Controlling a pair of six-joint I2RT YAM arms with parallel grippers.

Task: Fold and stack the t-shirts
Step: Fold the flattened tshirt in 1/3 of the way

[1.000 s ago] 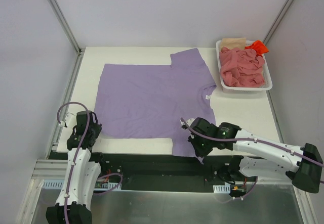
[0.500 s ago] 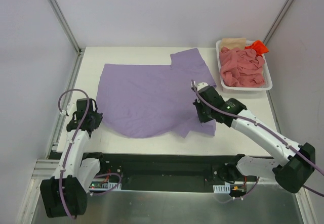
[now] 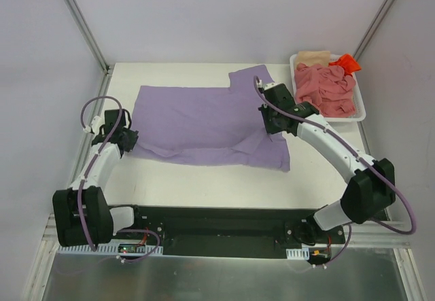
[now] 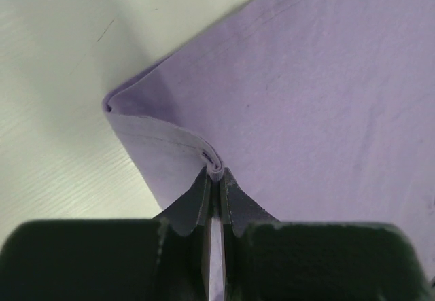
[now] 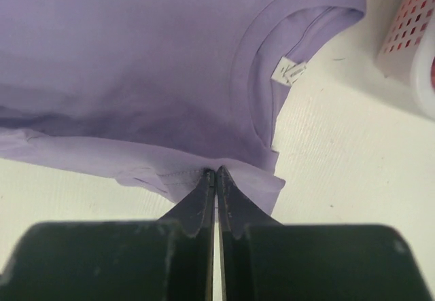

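Lavender-purple cotton short-sleeved t-shirt point(image 3: 204, 121) lies across the middle of the white table point(image 3: 170, 179) in the top view. Its near half is doubled over toward 12 o'clock, whereas a second ago its near sleeve lay at the table's 6 o'clock edge. The left gripper point(image 3: 128, 140), at the shirt's 9 o'clock corner, and the right gripper point(image 3: 272, 126), at its 3 o'clock side, have both travelled away from the bases. At 2 o'clock the white plastic basket point(image 3: 362, 113) holds crumpled salmon-pink shirts point(image 3: 326, 92), a beige one point(image 3: 312, 56) and an orange-red one point(image 3: 345, 62). In the left wrist view, the fingers are clenched on a folded lavender edge. In the right wrist view, the fingers pinch the shoulder just below the collar, with its white label point(image 5: 289, 70) at 1 o'clock.
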